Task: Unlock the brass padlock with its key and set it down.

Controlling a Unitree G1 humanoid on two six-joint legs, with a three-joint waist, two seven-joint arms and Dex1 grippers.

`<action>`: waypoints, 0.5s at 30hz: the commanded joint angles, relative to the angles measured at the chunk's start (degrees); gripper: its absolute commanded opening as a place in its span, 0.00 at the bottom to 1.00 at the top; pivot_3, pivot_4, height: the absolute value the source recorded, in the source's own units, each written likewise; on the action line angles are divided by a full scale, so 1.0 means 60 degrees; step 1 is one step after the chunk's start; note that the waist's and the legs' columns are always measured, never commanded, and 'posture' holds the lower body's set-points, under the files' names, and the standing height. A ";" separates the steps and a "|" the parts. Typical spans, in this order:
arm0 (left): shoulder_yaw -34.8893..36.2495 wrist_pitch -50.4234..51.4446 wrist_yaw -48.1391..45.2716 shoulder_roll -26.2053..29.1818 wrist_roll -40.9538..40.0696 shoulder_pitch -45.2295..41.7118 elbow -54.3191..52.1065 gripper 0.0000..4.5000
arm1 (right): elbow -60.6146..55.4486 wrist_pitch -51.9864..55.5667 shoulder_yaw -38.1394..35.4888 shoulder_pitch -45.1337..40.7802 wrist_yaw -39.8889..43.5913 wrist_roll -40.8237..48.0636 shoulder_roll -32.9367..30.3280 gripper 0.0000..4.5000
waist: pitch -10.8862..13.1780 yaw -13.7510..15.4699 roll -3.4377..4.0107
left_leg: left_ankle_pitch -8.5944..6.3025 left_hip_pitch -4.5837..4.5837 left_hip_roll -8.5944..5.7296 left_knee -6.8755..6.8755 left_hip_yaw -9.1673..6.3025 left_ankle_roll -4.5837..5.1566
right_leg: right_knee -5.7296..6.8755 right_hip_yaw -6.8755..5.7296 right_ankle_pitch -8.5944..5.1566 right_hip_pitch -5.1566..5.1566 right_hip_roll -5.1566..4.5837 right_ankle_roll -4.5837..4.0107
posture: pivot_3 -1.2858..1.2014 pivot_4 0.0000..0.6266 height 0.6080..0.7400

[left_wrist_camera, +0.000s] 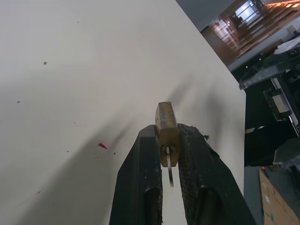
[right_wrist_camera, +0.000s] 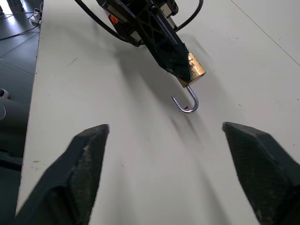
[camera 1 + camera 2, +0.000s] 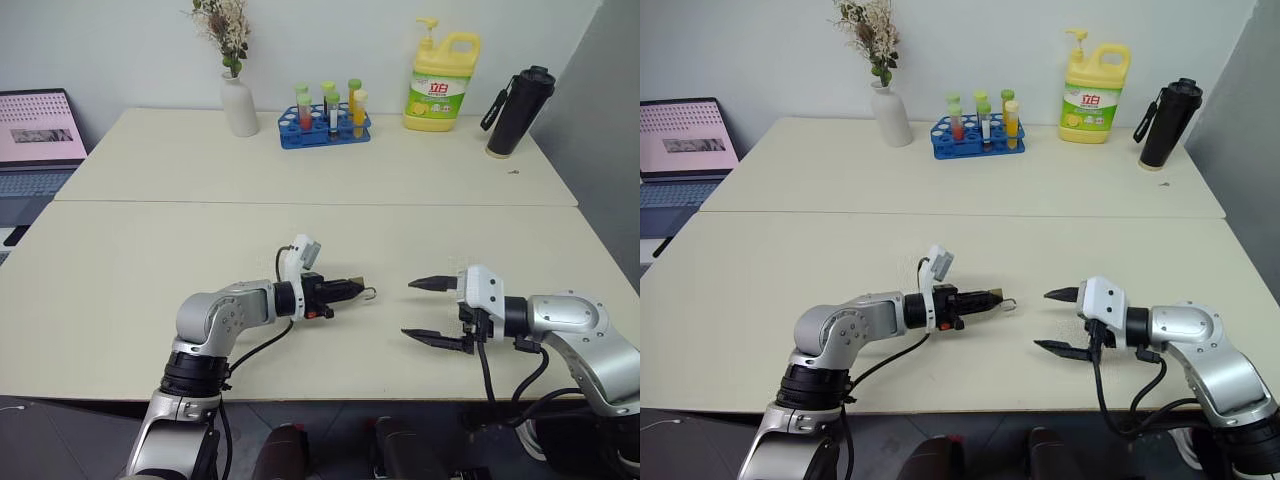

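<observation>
My left gripper (image 3: 354, 289) is shut on the brass padlock (image 1: 166, 123), a small gold block pinched between its black fingers (image 1: 140, 178) just above the table. The padlock's thin silver shackle (image 2: 186, 104) hangs swung open like a hook, pointing toward my right gripper. The silvery key (image 1: 169, 169) sticks out of the padlock's base, between the fingers. To the right, a short gap away, my right gripper (image 3: 407, 308) stands wide open with nothing between its fingers, facing the padlock (image 2: 197, 70).
On the far table stand a white vase (image 3: 240, 105), a blue rack of test tubes (image 3: 325, 128), a yellow detergent bottle (image 3: 441, 85) and a black flask (image 3: 519, 112). A laptop (image 3: 35, 140) sits at the far left. The table's front edge (image 3: 330, 400) is close below both grippers.
</observation>
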 commanded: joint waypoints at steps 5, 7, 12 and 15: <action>-0.0594 -0.0478 -0.0063 0.0053 0.0354 0.0003 -0.0055 0.04 | -0.0275 0.0032 -0.0004 -0.0169 -0.0170 -0.0034 0.0114 1.00 | 0.0000 0.0001 0.0000 | 0.0000 0.0000 0.0000 0.0001 0.0002 0.0000 | 0.0000 0.0004 0.0000 0.0000 -0.0001 0.0000 | 0.52 0.24 1.00; -0.0675 -0.0596 -0.0076 0.0061 0.0485 -0.0019 0.0083 0.11 | -0.0299 0.0054 0.0016 -0.0152 -0.0167 -0.0029 0.0121 1.00 | 0.0000 0.0002 0.0000 | 0.0000 0.0000 0.0000 0.0000 0.0001 0.0000 | 0.0000 0.0003 0.0000 0.0000 -0.0001 0.0000 | 0.52 0.24 1.00; -0.0842 -0.1122 -0.0095 0.0057 0.0927 -0.0177 0.0535 0.47 | -0.0306 0.0118 0.0017 -0.0219 -0.0199 -0.0022 0.0141 1.00 | 0.0000 0.0002 0.0000 | 0.0000 0.0000 -0.0001 0.0000 0.0002 0.0000 | -0.0001 0.0002 0.0000 0.0000 -0.0001 0.0000 | 0.52 0.24 1.00; -0.0947 -0.1830 -0.0185 0.0218 0.1382 -0.0283 0.0667 0.70 | -0.0317 0.0163 0.0000 -0.0241 -0.0232 -0.0006 0.0146 1.00 | 0.0000 0.0002 0.0000 | 0.0000 0.0000 -0.0002 0.0000 0.0002 0.0000 | -0.0001 0.0002 0.0000 0.0000 -0.0001 0.0000 | 0.52 0.24 1.00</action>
